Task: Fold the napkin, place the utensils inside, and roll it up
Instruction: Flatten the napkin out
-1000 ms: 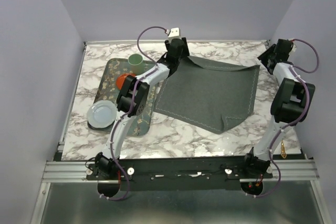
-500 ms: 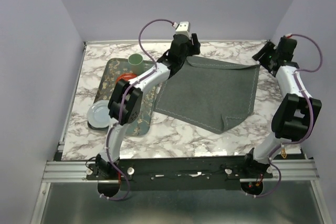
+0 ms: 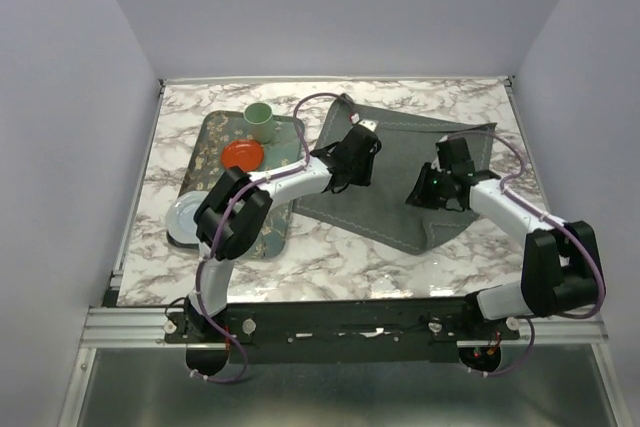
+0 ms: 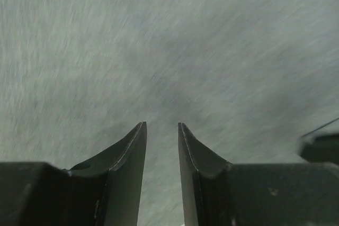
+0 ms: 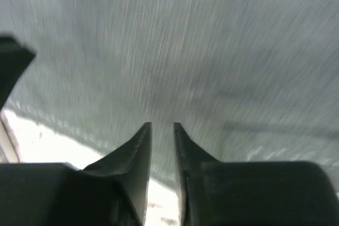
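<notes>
The dark grey napkin lies spread on the marble table, its near right corner turned over. My left gripper hovers low over the cloth's left half. Its jaws stand a little apart with nothing between them, as the left wrist view shows. My right gripper is over the cloth's right half, also narrowly open and empty. Both wrist views are filled with blurred grey napkin. The utensils are out of view.
A green floral tray sits left of the napkin, with a green cup and a red saucer on it. A white plate rests at its near left edge. Bare marble table shows past the cloth's edge.
Both arms have swung in from the napkin's far corners to low over its middle. Both pairs of jaws narrowed. The napkin's far edge lies flatter.
</notes>
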Action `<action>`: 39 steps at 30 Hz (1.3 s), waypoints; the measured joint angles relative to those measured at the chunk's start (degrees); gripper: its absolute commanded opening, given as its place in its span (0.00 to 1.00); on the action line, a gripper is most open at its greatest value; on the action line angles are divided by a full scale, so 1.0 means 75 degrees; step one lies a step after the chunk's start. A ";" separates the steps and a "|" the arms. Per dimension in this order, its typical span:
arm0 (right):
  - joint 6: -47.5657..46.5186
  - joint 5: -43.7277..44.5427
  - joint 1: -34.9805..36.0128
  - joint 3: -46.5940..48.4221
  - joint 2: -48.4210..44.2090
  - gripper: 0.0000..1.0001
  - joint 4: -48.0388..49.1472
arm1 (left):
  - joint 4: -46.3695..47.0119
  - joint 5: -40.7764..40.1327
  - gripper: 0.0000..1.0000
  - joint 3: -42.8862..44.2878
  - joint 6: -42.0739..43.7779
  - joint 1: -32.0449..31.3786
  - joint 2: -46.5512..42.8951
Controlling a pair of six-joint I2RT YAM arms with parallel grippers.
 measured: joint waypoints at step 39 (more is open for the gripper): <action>0.3418 0.4173 0.0507 -0.2171 -0.5834 0.36 -0.3174 | -0.1836 0.1037 0.42 0.0067 -0.0350 0.0067 -0.0618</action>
